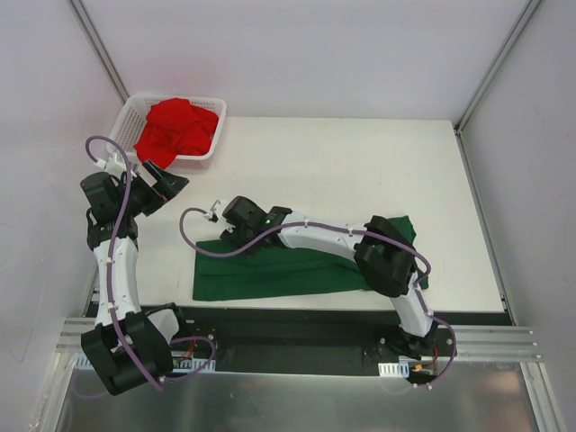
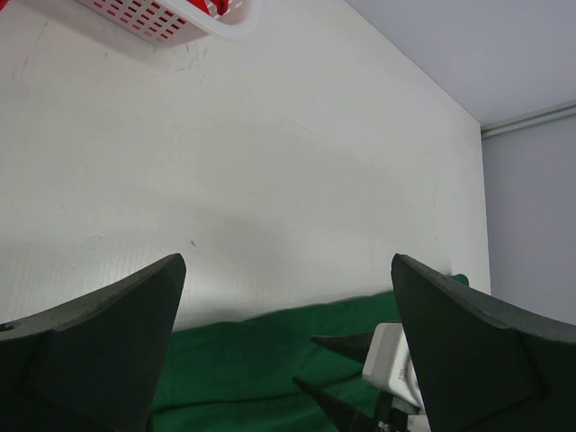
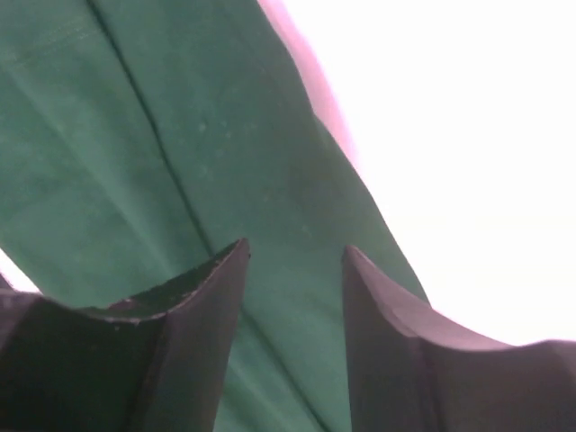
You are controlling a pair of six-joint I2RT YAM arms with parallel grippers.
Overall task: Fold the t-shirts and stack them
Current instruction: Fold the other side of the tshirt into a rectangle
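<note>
Expecting limp, light cloth, you should pinch the green t-shirt (image 1: 270,274), flat along the near edge of the bench (image 1: 360,171), at a corner; left pincer (image 2: 288,258) and right pincer (image 3: 295,247) both spread, red t-shirt (image 1: 178,126) heaped in the basket (image 1: 213,106).

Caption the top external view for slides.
Right gripper at dark green cloth t-shirt; bright red t-shirt in white mesh basket.

You are looking at a white bench (image 1: 360,171) boxed in by pale grey walls (image 1: 297,54) on the far, left and right sides, with a slim metal post (image 1: 101,49) in each far corner. A black strip (image 1: 297,322) and a silver rail (image 1: 495,342) run along its near edge. Nearer still lies what seems to be dull sheet metal (image 1: 297,405). The light is soft and even.
</note>
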